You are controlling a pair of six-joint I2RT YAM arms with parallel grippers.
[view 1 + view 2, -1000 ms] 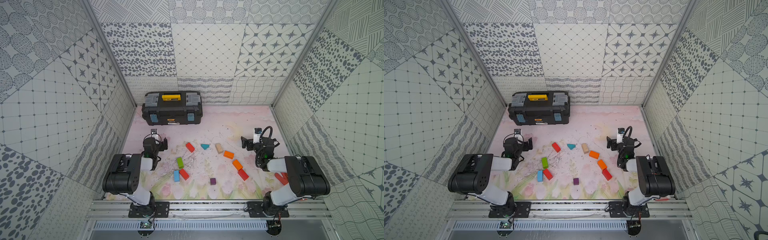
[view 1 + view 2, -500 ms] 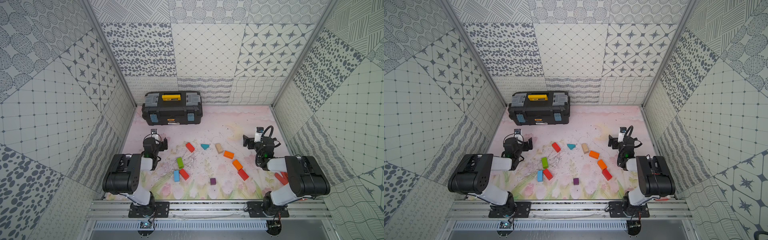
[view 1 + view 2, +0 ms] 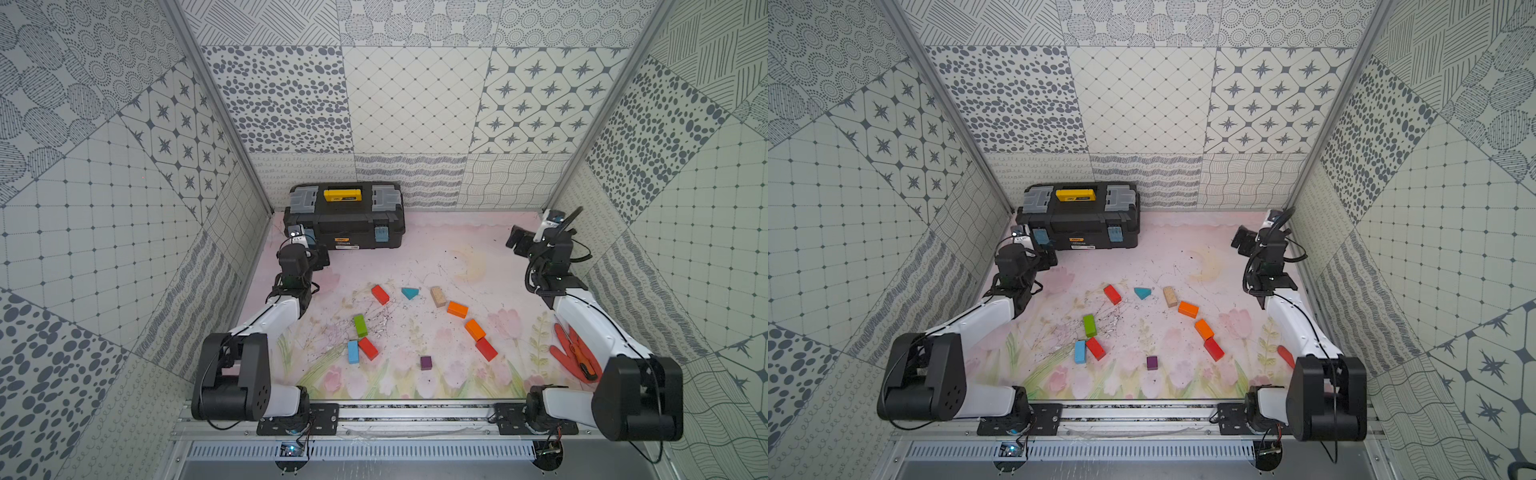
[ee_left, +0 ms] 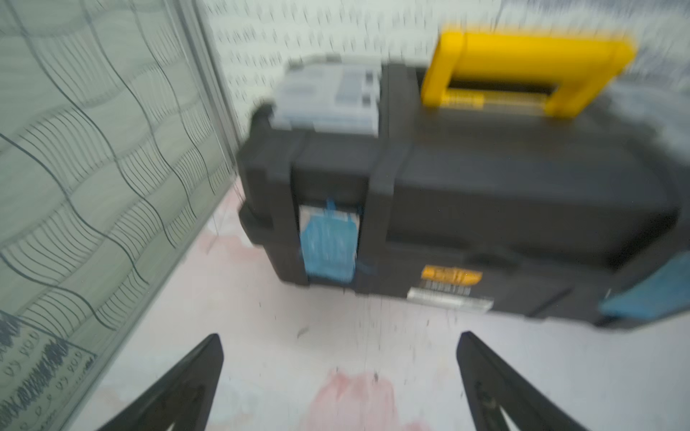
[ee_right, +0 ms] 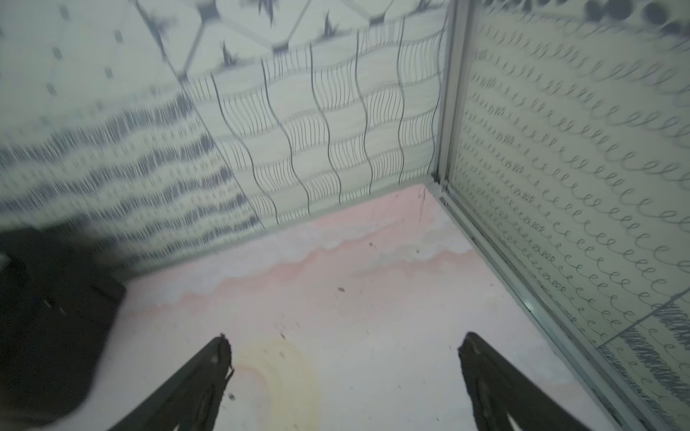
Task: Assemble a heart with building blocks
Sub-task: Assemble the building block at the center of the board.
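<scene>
Several building blocks lie on the pink mat in a loose heart outline with gaps. At the back are a red brick [image 3: 380, 294], the teal triangle [image 3: 409, 293] and a plain-wood brick [image 3: 438, 296]. Two orange bricks [image 3: 457, 309] and a red brick [image 3: 486, 348] run down the right. Green [image 3: 360, 325], blue [image 3: 353, 351] and red [image 3: 368, 348] bricks stand on the left. The purple cube [image 3: 426, 362] sits alone at the front. My left gripper [image 4: 339, 347] is open and empty in front of the toolbox. My right gripper [image 5: 343, 347] is open and empty near the back right corner.
A black toolbox [image 3: 345, 216] with a yellow handle stands at the back left, close to the left gripper [image 3: 319, 258]. A flat red V-shaped piece [image 3: 575, 353] lies at the right edge, partly under the right arm. Patterned walls enclose the mat on three sides.
Both grippers have drawn back from the blocks: the right one toward the back right corner, the left one toward the toolbox. The blocks have not moved.
</scene>
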